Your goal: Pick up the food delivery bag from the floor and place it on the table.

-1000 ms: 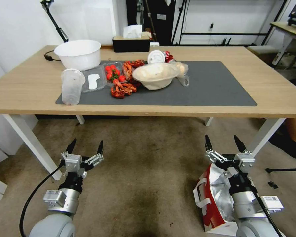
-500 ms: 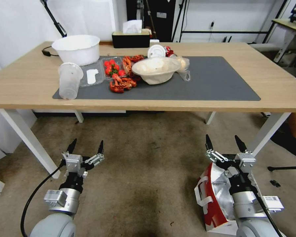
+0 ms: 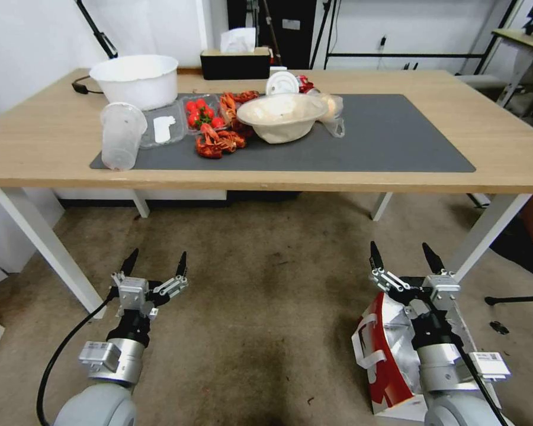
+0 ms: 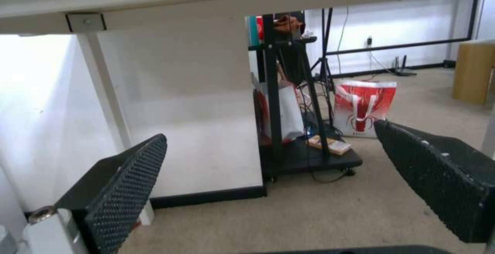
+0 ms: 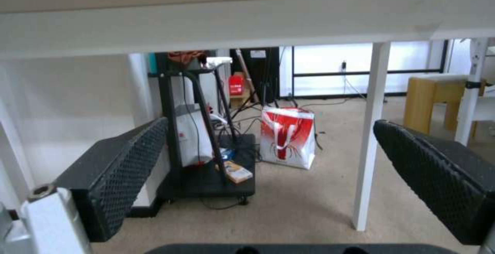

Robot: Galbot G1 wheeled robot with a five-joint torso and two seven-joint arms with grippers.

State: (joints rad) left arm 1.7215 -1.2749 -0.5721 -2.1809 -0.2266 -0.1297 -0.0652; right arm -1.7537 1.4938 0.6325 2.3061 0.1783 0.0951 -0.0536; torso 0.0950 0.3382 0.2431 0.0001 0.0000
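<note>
Food delivery bag [image 3: 385,355]: on floor [image 3: 266,307], beneath right arm, near white table leg [image 3: 485,234]. Right gripper [image 3: 404,260], left gripper [image 3: 154,263]: both spread wide, empty, held low before table [image 3: 515,160]. Tabletop clutter on mat's left: white basin [image 3: 137,80], paper bowl [image 3: 281,115], plastic cup [image 3: 121,135], crayfish [image 3: 216,142].

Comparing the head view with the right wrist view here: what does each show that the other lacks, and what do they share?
Head view alone: the light-wood tabletop from above with its dark grey mat, white bowl and red crayfish, the boxy red-and-white foil-lined food delivery bag on the floor beside the right arm, and the left gripper, open.

Right wrist view alone: the table's underside, a black wheeled stand and a red-and-white bag with a lobster print standing beyond.

Both: the beige carpet floor, white table legs and the open right gripper.
</note>
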